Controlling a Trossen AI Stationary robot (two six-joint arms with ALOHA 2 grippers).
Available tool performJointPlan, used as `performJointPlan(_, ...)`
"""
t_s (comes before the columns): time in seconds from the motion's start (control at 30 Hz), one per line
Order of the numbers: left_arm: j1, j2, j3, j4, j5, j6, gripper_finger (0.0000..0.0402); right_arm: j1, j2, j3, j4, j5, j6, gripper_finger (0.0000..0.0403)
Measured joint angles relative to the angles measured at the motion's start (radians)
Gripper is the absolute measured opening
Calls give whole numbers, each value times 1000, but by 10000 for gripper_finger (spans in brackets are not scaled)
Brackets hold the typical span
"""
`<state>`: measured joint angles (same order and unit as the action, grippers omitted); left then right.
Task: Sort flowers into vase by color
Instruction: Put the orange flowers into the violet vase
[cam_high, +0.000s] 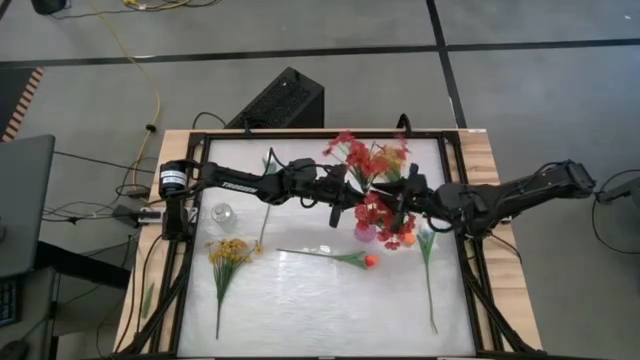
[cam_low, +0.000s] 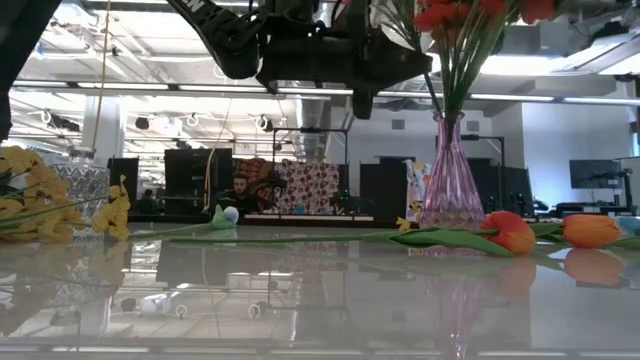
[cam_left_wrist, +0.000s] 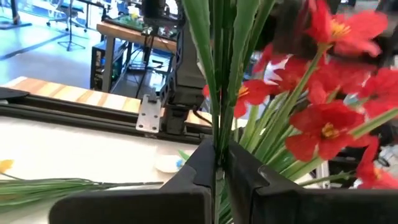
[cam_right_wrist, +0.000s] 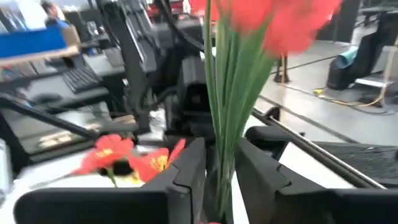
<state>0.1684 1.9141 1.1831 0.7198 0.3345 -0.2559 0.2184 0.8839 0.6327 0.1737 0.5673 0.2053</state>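
worktop (cam_high: 300, 300) is glossy white inside a black frame, set on grey floor, with a workshop of benches and monitors beyond. red flowers (cam_high: 375, 212) with green stems stand in a pink vase (cam_low: 447, 190) right of centre; another red spray (cam_high: 352, 152) is just beyond. a yellow spray (cam_high: 228, 252) lies near left beside a clear vase (cam_high: 222, 214), an orange tulip (cam_high: 368, 261) near the middle, a white tulip (cam_high: 427, 240) at right. left claw (cam_left_wrist: 219, 163) is clenched on green stems above the pink vase. right claw (cam_right_wrist: 221, 168) is parted around the stems, not clearly gripping.
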Motion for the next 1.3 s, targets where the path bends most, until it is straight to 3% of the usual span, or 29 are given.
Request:
performJointPlan(0.17, -1, 0, 0, -39, 0, 78, 1, 0, -78, 0, -18, -73, 40, 151)
performJointPlan(0.33, -14, 0, 0, -92, -2, 140, 0, 18, -145, 31, -16, -77, 27, 172)
performJointPlan(0.77, -48, 0, -1, -169, -45, 254, 3, 64, -225, 120, -25, -95, 22, 173)
performJointPlan(0.9, -48, 0, -1, -177, -47, 269, 30, 65, -223, 120, -57, -95, 22, 173)
performJointPlan(1.3, -47, -31, -1, -353, -44, 370, 164, 76, -219, 120, -94, -95, 22, 172)
